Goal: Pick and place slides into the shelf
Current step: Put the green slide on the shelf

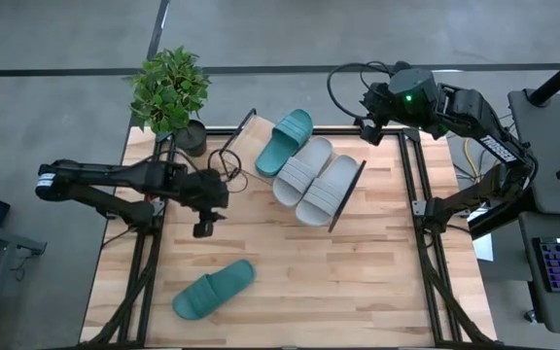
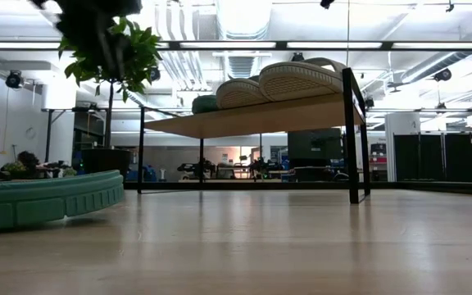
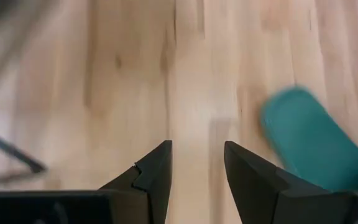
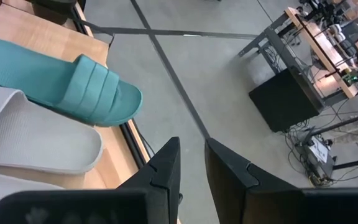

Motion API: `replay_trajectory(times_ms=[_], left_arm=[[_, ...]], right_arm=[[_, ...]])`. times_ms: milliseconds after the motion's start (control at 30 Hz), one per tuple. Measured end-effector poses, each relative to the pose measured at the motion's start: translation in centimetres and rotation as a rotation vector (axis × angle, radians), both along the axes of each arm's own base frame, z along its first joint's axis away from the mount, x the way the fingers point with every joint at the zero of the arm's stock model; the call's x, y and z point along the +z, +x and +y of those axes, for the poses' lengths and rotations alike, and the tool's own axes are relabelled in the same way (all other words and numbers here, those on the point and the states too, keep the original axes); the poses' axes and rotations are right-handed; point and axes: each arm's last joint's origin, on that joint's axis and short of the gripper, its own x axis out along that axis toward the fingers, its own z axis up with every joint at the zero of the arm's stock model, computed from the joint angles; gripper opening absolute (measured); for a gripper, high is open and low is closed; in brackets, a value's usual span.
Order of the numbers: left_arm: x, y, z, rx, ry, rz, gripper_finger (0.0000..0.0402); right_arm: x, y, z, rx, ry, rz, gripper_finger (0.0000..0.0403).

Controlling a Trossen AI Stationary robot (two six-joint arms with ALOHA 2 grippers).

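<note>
One teal slide (image 1: 214, 289) lies flat on the tabletop near the near edge; it also shows in the low view (image 2: 39, 201) and the left wrist view (image 3: 312, 146). The shelf (image 1: 244, 146) stands slanted at the far side, and its board shows from below in the low view (image 2: 252, 123). On it rest the other teal slide (image 1: 285, 141) and two grey slides (image 1: 302, 170) (image 1: 329, 188), side by side. My left gripper (image 1: 203, 230) (image 3: 197, 146) hovers open over bare wood, left of the shelf and beyond the loose teal slide. My right gripper (image 1: 366, 129) (image 4: 191, 142) hangs at the shelf's far right corner, narrowly open and empty.
A potted plant (image 1: 171, 92) stands at the table's far left corner, beside the shelf. Black frame rails (image 1: 411, 204) run along the table's left and right sides. Bare wood (image 1: 338, 282) lies between the shelf and the near edge. Cables trail near the left wrist.
</note>
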Motion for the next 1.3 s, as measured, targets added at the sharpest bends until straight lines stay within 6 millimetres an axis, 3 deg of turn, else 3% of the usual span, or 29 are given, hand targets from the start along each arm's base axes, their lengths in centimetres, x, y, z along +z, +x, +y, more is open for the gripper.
replay_trajectory(times_ms=[100, 267, 633, 900, 1300], left_arm=[[-0.5, -0.3, -0.9, -0.008, -0.048, 0.075, 0.013], [-1.1, 0.1, -2.4, -0.031, -0.274, 0.152, 0.013], [-3.5, 2.8, -5.8, -0.184, -0.528, 0.304, 0.013], [-6.7, 4.1, -8.8, -0.28, -0.493, 0.47, 0.013], [-9.7, 5.4, -9.6, -0.328, -0.434, 0.558, 0.013]], right_arm=[[0.0, 0.0, 0.0, -0.004, 0.004, -0.005, 0.0066], [0.0, 0.0, 0.0, -0.011, 0.011, -0.014, 0.0066], [0.0, 0.0, 0.0, -0.028, 0.028, -0.036, 0.0066], [0.0, 0.0, 0.0, -0.027, 0.028, -0.036, 0.0066], [0.0, 0.0, 0.0, -0.027, 0.035, -0.042, 0.0066]])
